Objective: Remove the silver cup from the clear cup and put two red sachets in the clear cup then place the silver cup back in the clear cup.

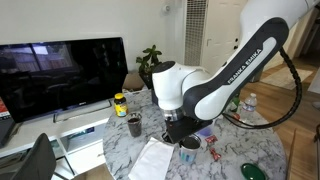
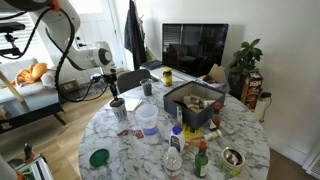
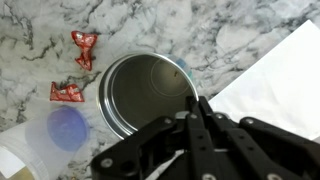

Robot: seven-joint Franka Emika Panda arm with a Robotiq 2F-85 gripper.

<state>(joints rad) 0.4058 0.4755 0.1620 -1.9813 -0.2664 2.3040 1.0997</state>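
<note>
In the wrist view the silver cup [image 3: 145,92] fills the middle, shiny with a dark inside. My gripper [image 3: 192,100] is shut on its right rim, one finger inside and one outside. The cup is out of the clear cup [image 3: 65,128], a faint bluish tumbler just to its lower left. Two red sachets [image 3: 83,45] [image 3: 67,93] lie on the marble beside the cups, outside both. In both exterior views the gripper [image 1: 181,133] [image 2: 116,97] points down over the round table with the silver cup [image 1: 188,147] under it.
A white paper sheet [image 3: 270,70] lies to the right of the cup. On the marble table [image 2: 120,150] are a dark mug [image 1: 134,125], a box of items [image 2: 195,100], several bottles [image 2: 175,150] and a green lid [image 2: 98,157]. A television [image 1: 60,65] stands behind.
</note>
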